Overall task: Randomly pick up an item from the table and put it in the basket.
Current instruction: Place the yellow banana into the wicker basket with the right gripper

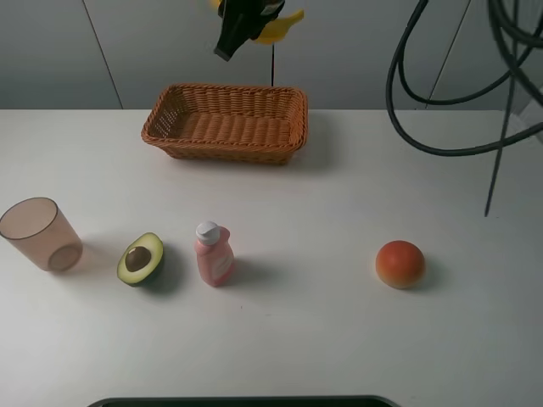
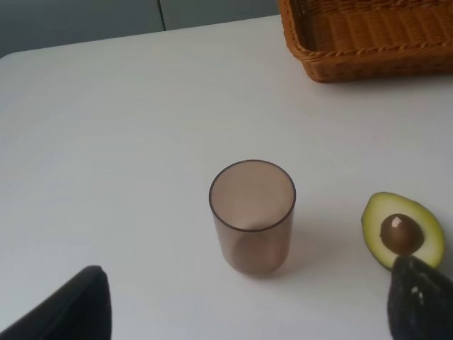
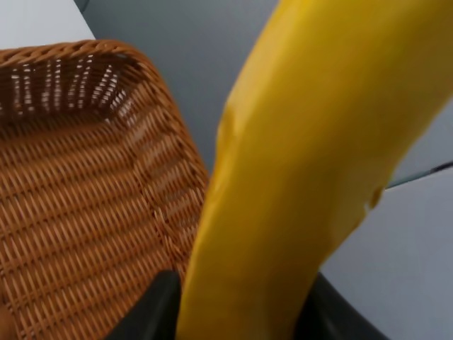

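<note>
Holding the banana (image 1: 286, 25) aloft, the right gripper (image 1: 246, 24) hangs over the far rim of the basket (image 1: 225, 127) in the high view. So the pick looks done & the step in hand is the drop-off. Next move, by my read: come down some, centre over the basket's open middle, then let go. The banana's long & curved, so it prob. wants lining up w/ the basket's long side, or an end may catch the rim. The table (image 1: 339, 339) is flat matte white. Well apart from the basket sit a translucent pinkish cup (image 1: 38, 233), a halved avocado (image 1: 142, 259), a pink bottle (image 1: 214, 253) w/ a white cap & a round orange-red fruit (image 1: 400, 264).

Left wrist view: the left gripper (image 2: 251, 301) has its dark fingers (image 2: 71, 312) spread wide, nothing held. The cup (image 2: 252, 216) stands upright, smooth & thin-walled. The avocado (image 2: 402, 230) lies near it, cut face up, brown pit showing.

Right wrist view: the banana (image 3: 304, 156) fills most of the frame, skin smooth w/ a slight sheen, clamped btwn the right gripper's (image 3: 241, 315) dark fingers (image 3: 152, 312). The basket (image 3: 85, 177) shows ribbed brown-orange wicker, flared walls & small gaps near the rim. How high the banana hangs over it, can't tell.
</note>
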